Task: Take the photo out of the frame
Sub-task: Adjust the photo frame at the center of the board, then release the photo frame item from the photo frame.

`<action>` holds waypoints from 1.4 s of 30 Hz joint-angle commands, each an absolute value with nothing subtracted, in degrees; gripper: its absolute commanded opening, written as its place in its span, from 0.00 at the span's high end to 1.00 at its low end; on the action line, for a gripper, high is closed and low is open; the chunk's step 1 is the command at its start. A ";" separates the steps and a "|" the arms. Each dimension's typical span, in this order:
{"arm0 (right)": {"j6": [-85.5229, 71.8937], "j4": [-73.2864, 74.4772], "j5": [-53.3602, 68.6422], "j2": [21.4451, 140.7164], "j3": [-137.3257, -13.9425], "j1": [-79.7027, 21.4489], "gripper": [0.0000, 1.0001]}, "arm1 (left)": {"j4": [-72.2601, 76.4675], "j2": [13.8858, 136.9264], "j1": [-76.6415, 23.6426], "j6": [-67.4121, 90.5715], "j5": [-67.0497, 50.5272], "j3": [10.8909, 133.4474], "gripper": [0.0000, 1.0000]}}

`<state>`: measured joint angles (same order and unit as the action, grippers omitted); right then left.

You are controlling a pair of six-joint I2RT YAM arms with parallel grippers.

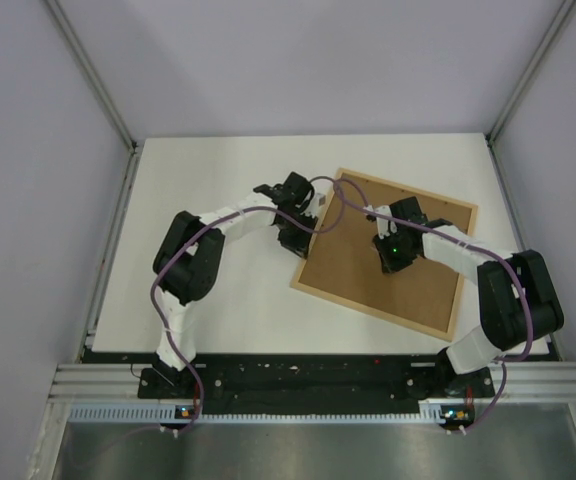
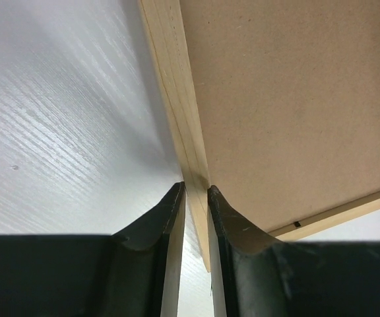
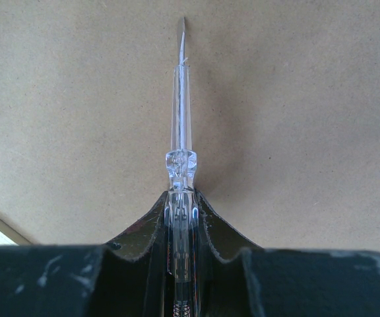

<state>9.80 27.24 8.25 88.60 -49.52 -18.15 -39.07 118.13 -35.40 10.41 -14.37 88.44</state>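
Lying back-up on the right half of the white tabletop [image 1: 218, 180], the large rectangular light-wood picture frame [image 1: 368, 285] sits askew, one corner aimed at the far edge. From above it looks nearly square, so its long axis is unclear. Matte brown fibreboard [image 2: 295, 99] fills it inside a smooth pale wooden rim [image 2: 177, 86]. The left pincer [image 2: 196, 191] straddles that rim near a corner, fingers almost together; whether they pinch it I cannot tell. The right pincer [image 3: 180, 195] clamps a clear plastic flat-blade screwdriver [image 3: 180, 119], tip toward the board.
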 commanded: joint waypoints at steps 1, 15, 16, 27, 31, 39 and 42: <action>9.58 27.69 8.79 89.56 -49.75 -18.90 1.00 | -37.79 112.33 -34.98 10.28 -17.66 92.19 0.74; 9.32 29.18 13.71 88.06 -54.83 -19.16 1.00 | -35.33 117.50 -33.57 9.67 -18.19 97.99 0.68; 9.32 29.27 13.71 88.33 -55.89 -19.16 1.00 | -35.33 118.21 -33.49 9.67 -18.80 98.43 0.68; 8.88 29.88 13.44 97.55 -66.79 -20.39 1.00 | -37.88 122.69 -34.45 7.47 -15.64 102.91 0.56; 7.12 29.36 14.24 99.75 -67.68 -20.48 1.00 | -38.93 124.10 -34.63 7.91 -17.49 104.85 0.56; 6.06 26.37 15.82 99.84 -65.30 -20.65 1.00 | -39.20 124.54 -35.60 6.41 -13.09 105.11 0.53; 5.89 26.10 16.43 99.76 -65.30 -20.83 1.00 | -39.11 125.24 -35.86 6.77 -12.49 105.90 0.52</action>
